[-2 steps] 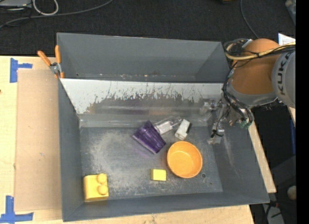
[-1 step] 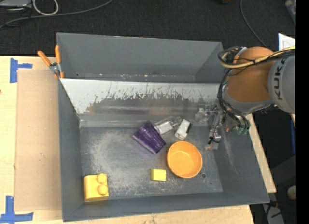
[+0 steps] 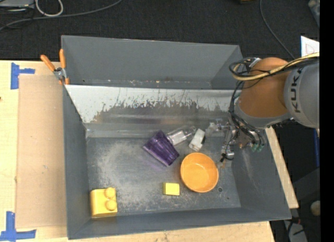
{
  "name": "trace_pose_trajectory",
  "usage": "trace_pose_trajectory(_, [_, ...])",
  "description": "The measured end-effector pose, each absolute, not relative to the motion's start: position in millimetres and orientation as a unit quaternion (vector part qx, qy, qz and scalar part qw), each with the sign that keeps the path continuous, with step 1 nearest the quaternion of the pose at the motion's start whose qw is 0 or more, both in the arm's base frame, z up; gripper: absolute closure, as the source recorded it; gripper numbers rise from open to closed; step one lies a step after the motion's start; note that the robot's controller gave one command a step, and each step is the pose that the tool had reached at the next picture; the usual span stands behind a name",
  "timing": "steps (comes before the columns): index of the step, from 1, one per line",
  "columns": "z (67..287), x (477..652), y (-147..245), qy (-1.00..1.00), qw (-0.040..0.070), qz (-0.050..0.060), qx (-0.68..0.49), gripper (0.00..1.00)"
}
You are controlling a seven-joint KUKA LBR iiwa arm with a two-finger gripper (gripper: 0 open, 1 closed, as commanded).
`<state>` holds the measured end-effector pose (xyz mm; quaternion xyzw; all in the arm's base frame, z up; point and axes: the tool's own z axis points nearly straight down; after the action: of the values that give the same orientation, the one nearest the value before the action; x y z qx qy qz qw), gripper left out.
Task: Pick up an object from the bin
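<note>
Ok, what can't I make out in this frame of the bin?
- Camera view: the clear items beside the purple ridged object are too small and see-through to name.
- Camera view: the tool hangs right of the orange bowl; from above, I cannot judge whether it touches the floor of the bin.
- Camera view: the arm's orange cover hides part of the bin's right wall.

Black letters "KUKA" on the grey robot arm (image 3: 309, 92) at right; nothing else legible

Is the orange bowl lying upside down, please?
No, the orange bowl sits open side up, its hollow inside showing, at the front right of the bin.
</note>
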<state>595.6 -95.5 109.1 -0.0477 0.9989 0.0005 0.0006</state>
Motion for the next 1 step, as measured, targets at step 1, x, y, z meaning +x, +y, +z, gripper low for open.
trace_pose_trajectory(1, [89.5, 592.3, -55.6, 0.995, 0.002, 0.000, -0.098, 0.00])
